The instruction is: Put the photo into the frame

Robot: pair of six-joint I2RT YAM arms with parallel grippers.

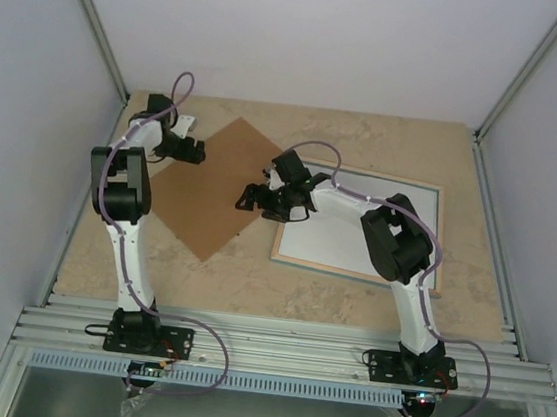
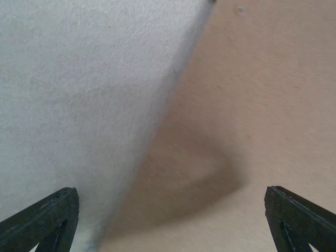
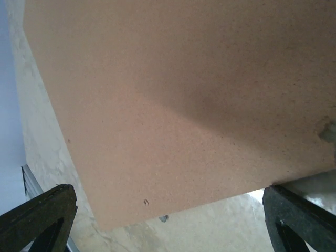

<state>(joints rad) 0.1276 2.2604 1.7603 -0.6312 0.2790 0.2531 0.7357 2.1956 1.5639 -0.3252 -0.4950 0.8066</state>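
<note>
Top view: the frame (image 1: 324, 268) lies flat at 3 o'clock from the right gripper (image 1: 249, 201), its long axis left-right and the right arm nearer. The left gripper (image 1: 200, 151) hangs at the brown backing board's (image 1: 203, 205) 11 o'clock edge.

Left wrist: fingers (image 2: 52, 210) spread wide and empty over the board's edge and the pale table beside it.

Right wrist: fingers (image 3: 42, 210) wide and empty above the board.

The board (image 1: 216, 186) is plain brown; the table (image 1: 328, 300) beige, marbled; the frame (image 1: 322, 267) pale wood edged turquoise, white inside; arms (image 1: 126, 241) white and black; cables (image 1: 212, 347) purple.
</note>
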